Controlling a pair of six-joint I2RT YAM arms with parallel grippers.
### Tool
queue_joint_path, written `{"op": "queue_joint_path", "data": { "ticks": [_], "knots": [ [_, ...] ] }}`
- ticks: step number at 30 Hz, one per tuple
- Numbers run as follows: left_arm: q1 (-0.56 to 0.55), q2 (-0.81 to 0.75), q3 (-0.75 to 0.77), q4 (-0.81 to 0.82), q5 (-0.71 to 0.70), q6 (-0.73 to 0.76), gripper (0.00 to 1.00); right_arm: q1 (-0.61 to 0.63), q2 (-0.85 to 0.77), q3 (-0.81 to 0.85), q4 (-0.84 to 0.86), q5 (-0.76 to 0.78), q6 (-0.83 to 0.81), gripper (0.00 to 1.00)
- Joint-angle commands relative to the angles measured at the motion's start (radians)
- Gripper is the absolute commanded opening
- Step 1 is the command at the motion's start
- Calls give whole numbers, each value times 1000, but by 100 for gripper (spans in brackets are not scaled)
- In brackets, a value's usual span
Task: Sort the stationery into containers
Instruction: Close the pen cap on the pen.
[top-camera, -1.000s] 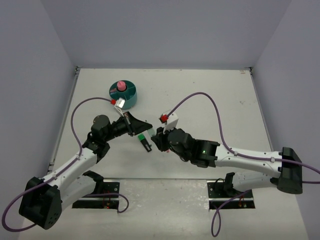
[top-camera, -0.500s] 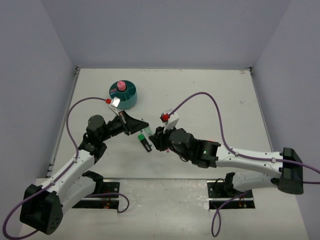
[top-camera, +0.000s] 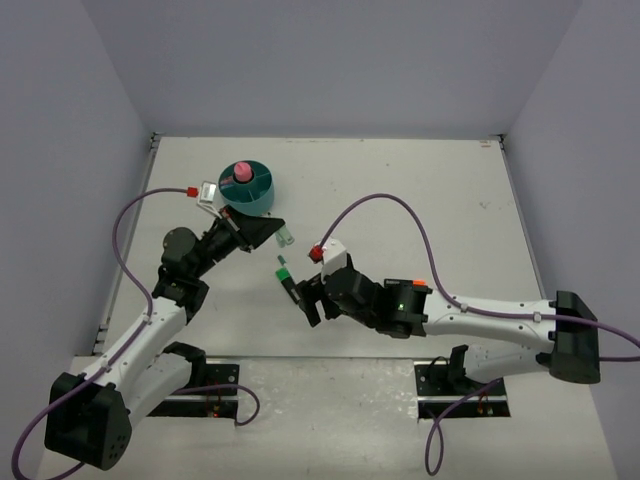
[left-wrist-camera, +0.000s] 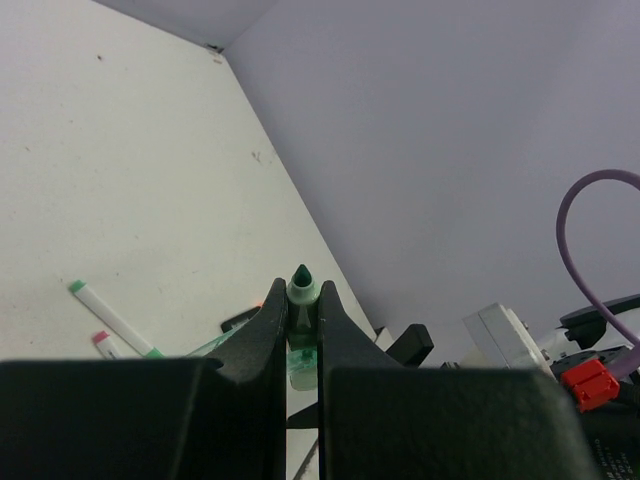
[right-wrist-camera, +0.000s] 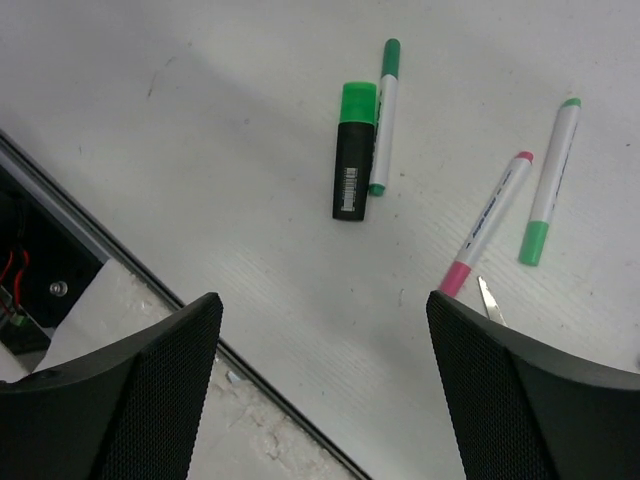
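Brightness: bright and even in all three views; the white table (top-camera: 400, 190) reads pale, and nothing is lost in the dark.
Light source: soft, from overhead; no lamp in view.
Shadows: faint and soft-edged; a thin one hugs the black-and-green marker (right-wrist-camera: 352, 165) in the right wrist view.
Glare: nothing blown out.
Focus, top view: sharp throughout.
Focus, left wrist view: the left fingers (left-wrist-camera: 250, 370) near the lens are black and featureless; the green marker (left-wrist-camera: 302, 288) between them is slightly soft.
Focus, right wrist view: the white pens (right-wrist-camera: 545, 180) are crisp; the right fingers (right-wrist-camera: 130, 400) at the bottom corners are fairly sharp too.
Distortion: the walls (top-camera: 330, 60) splay outward toward the top view's edges.
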Motion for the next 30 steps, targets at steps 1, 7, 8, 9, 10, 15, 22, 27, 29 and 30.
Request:
{"op": "queue_joint_path", "data": {
  "ticks": [1,7,8,9,10,15,22,27,29,30],
  "knots": [
    [3,-31,12,45,-12,-16,0,-43,-28,73,5,-49,42,83],
    [-1,-22,-54,228,84,-89,0,-289,-100,27,240,-586,236,73],
    [-6,-21,-64,244,93,-102,0,-312,-97,34,261,-624,249,73],
    [-13,-22,-72,255,95,-108,0,-329,-92,39,291,-660,261,72],
    [-22,-25,-79,262,94,-109,0,-341,-79,41,334,-694,279,71],
    [-77,-30,-88,268,72,-104,0,-376,1,85,447,-830,346,68],
    [-124,-13,-87,288,74,-114,0,-381,82,149,476,-857,360,59],
    [-133,-20,-101,290,67,-117,0,-387,55,128,477,-810,332,28],
    [-133,-22,-103,278,63,-115,0,-388,44,118,476,-798,317,16],
    [-133,-21,-103,274,63,-113,5,-388,41,113,473,-791,312,10]
  ]
}}
